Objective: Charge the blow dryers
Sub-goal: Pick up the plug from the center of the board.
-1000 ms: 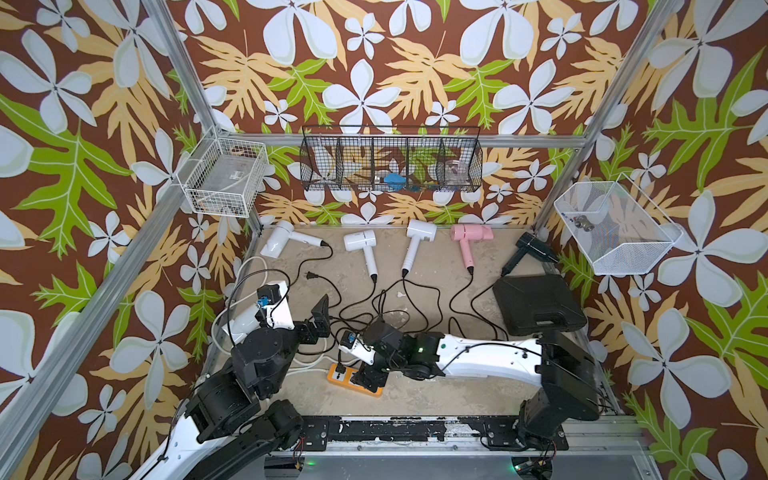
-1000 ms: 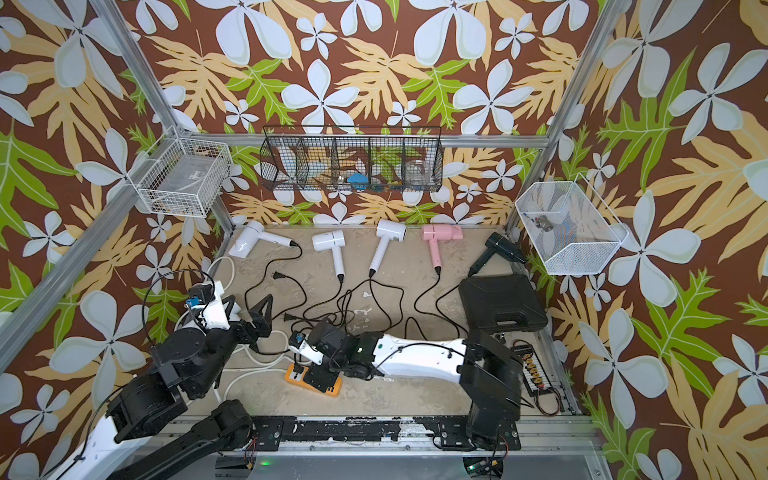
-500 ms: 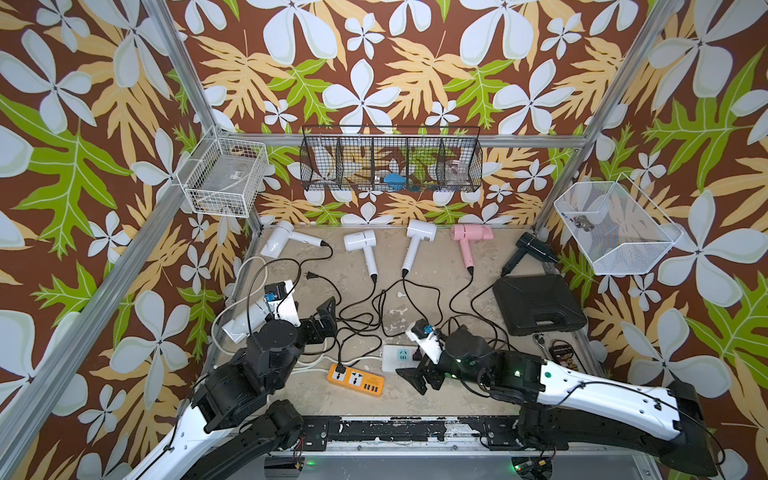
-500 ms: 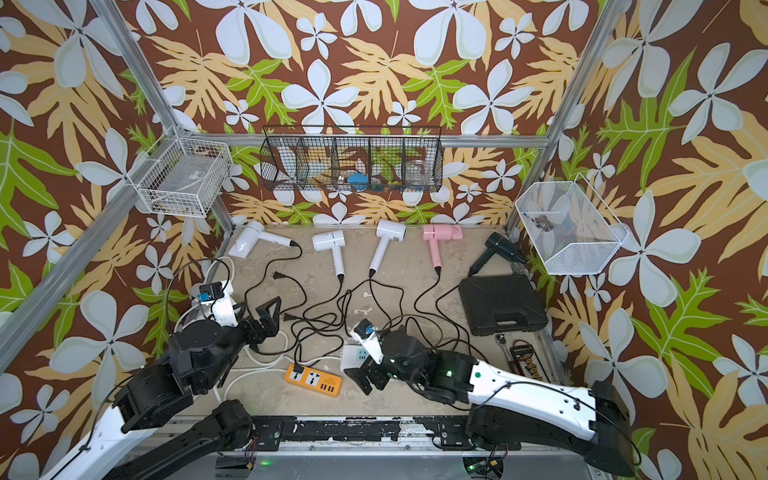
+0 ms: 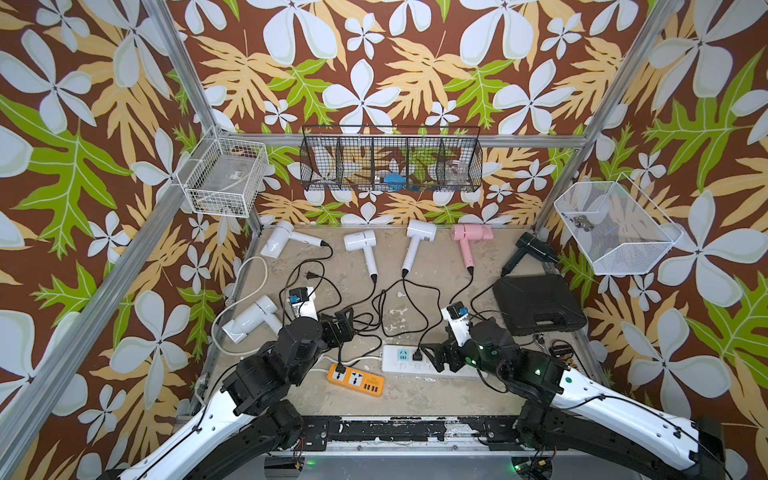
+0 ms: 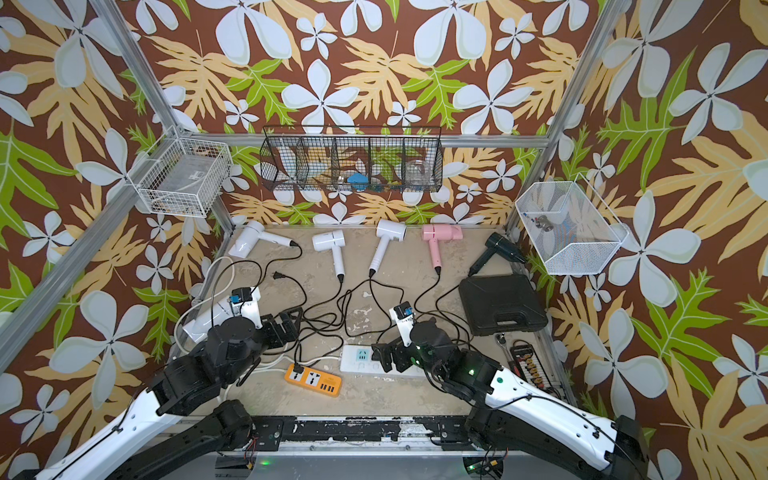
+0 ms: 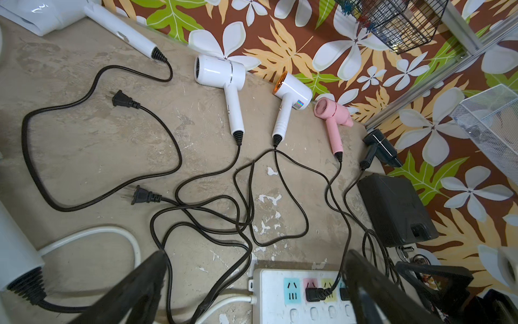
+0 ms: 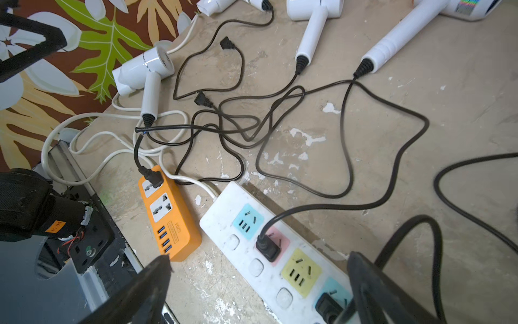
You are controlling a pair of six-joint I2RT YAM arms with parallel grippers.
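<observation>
One black wire basket (image 5: pixel 361 162): blue item (image 5: pixel 394 179), clear jar (image 5: pixel 453 170).
White mesh basket (image 5: pixel 631 257): small metal piece (image 5: pixel 584 223).
Black case (image 5: pixel 536 303): shut.
Left hand (image 5: pixel 344 322), right hand (image 5: pixel 434 358): spread, empty.

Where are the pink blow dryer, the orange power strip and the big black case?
pink blow dryer (image 5: pixel 473 232), in a top view, on its barrel.
orange power strip (image 5: pixel 355 379), in a top view, on its top face.
black case (image 5: pixel 536 303), in a top view, on its lid.

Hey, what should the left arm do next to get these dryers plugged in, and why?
Probably reach the left pincer, open and empty, to the loose plug lying just ahead; the orange power strip has a free socket.
</observation>
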